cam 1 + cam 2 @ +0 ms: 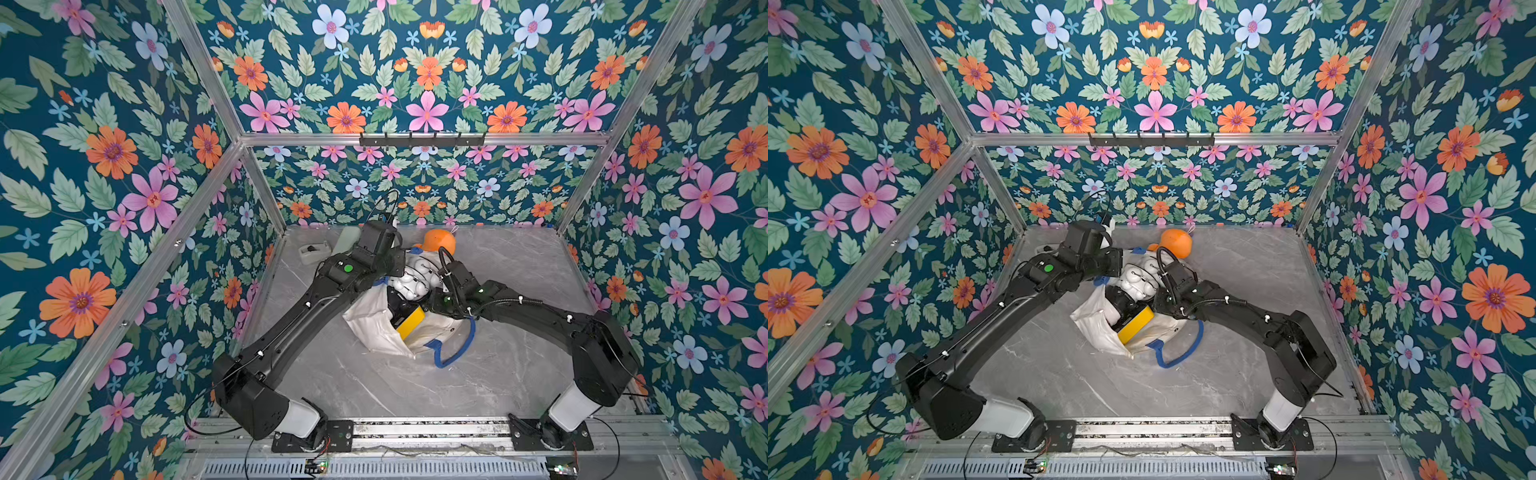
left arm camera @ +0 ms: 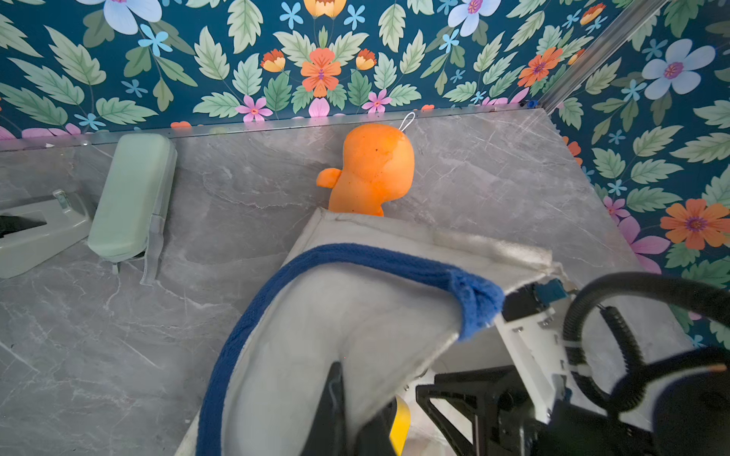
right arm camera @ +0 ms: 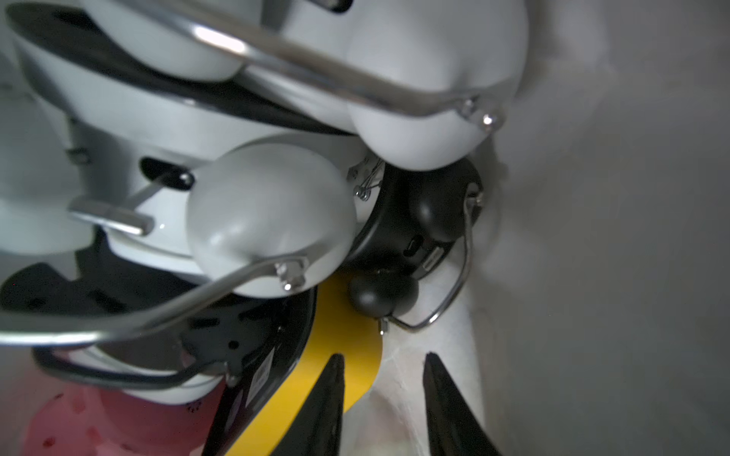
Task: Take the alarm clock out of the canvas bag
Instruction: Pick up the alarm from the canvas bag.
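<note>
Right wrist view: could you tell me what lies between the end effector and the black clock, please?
A yellow block lies between the right end effector and the black clock, per the right wrist view.

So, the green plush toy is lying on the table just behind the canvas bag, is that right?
Not quite: the plush toy is orange, not green, as the left wrist view shows. It does lie on the table just behind the canvas bag.

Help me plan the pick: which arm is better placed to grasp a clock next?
Right. The right end effector is inside the canvas bag, jaws apart, facing the black alarm clock. The left end effector is shut on the bag's fabric.
</note>
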